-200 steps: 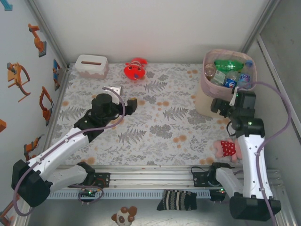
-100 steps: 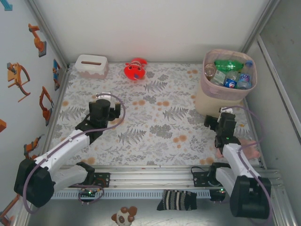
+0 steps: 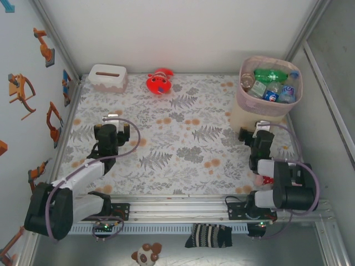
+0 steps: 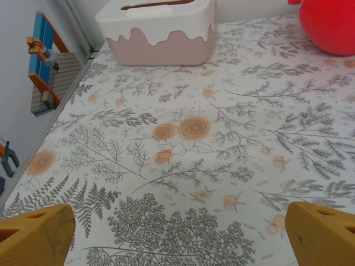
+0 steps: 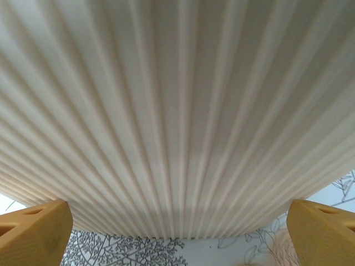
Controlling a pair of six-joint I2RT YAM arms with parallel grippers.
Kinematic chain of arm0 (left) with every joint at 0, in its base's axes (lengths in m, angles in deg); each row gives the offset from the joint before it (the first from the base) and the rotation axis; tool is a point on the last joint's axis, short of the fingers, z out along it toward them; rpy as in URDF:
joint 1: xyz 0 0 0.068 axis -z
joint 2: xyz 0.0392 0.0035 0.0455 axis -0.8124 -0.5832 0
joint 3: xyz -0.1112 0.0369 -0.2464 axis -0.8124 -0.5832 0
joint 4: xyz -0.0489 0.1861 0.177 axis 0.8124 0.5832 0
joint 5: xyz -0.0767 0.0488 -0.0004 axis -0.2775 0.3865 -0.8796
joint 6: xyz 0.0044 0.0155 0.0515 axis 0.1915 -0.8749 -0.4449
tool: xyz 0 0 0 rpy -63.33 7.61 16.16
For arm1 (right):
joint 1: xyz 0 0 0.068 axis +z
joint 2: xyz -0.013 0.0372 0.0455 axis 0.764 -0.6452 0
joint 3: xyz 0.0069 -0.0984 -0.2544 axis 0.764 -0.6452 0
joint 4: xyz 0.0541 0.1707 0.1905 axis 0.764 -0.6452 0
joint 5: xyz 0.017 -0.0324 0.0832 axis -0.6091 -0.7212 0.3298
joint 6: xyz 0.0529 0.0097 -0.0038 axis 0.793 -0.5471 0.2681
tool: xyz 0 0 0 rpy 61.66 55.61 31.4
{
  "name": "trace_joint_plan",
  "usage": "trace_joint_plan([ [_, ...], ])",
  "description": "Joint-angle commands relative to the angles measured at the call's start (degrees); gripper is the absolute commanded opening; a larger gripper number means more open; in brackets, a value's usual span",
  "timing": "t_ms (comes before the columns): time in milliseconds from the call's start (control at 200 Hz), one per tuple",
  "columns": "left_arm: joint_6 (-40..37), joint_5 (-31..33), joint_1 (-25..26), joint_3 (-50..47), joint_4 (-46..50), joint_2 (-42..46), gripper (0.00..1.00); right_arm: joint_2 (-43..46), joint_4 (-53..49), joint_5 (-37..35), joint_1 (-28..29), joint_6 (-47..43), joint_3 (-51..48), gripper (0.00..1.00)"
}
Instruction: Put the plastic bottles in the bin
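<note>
The plastic bottles, green, clear and blue-labelled, lie heaped inside the bin at the far right corner of the flowered table. Every bottle we can find is in there, so we judge the collecting done and the step in hand a rest near the bases. Our right gripper faces the bin's slatted wall, jaws wide and empty. Our left gripper hangs over the table short of the tissue box, jaws likewise wide and empty. Next we need only check for strays.

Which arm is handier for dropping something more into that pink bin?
Right. The right gripper, open, sits just before the bin and its slatted wall; the left gripper, also open, hangs across the table from it.
</note>
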Motion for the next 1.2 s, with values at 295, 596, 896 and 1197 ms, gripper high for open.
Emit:
trace_joint_plan([
  [295,-0.9,-17.9,-11.5,-3.4,-24.1,-14.5,0.97,-8.7,7.5,0.8,0.1,0.2,5.1,0.99],
  [596,0.4,-27.2,-15.7,-1.0,-26.6,-22.6,0.97,-8.8,6.6,0.4,0.7,-0.5,5.8,1.00],
  [896,1.9,-27.0,-16.8,0.2,-24.6,-22.8,0.97,-8.9,5.0,3.5,0.8,-1.9,6.9,1.00],
  [1197,2.1,-26.7,-16.8,0.2,-24.4,-22.7,0.97,-9.0,4.9,3.6,0.8,-1.7,7.0,1.00],
])
